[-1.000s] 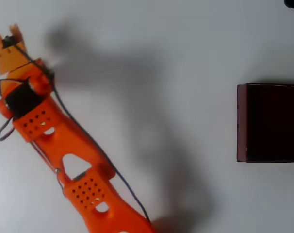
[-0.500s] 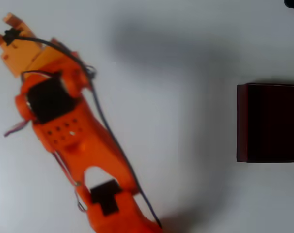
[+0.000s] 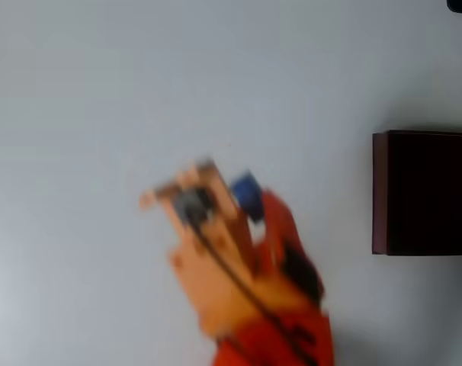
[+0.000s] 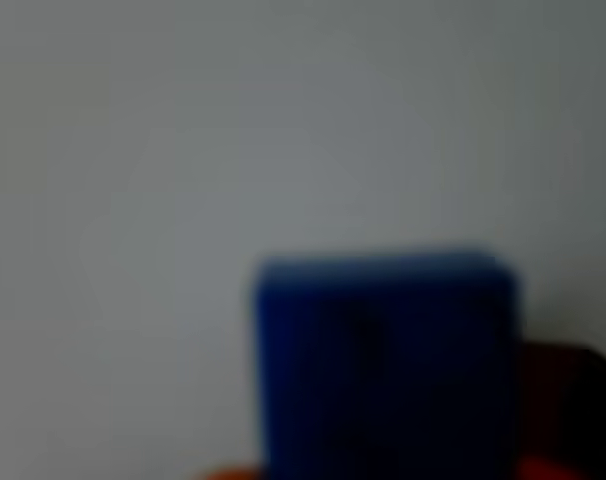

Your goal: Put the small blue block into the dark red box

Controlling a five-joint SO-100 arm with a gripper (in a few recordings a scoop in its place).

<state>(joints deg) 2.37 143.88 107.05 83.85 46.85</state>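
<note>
Blur smears the gripper (image 3: 216,187) in the overhead view, so I cannot tell how firmly the jaws stand; the small blue block (image 3: 246,192) rides at their tip, up off the white worktop (image 3: 216,76), and looms close in the wrist view (image 4: 383,365). A loose grip could let it fall short. Farther right, the dark red box (image 3: 380,191) is cut off by the picture's edge.
</note>
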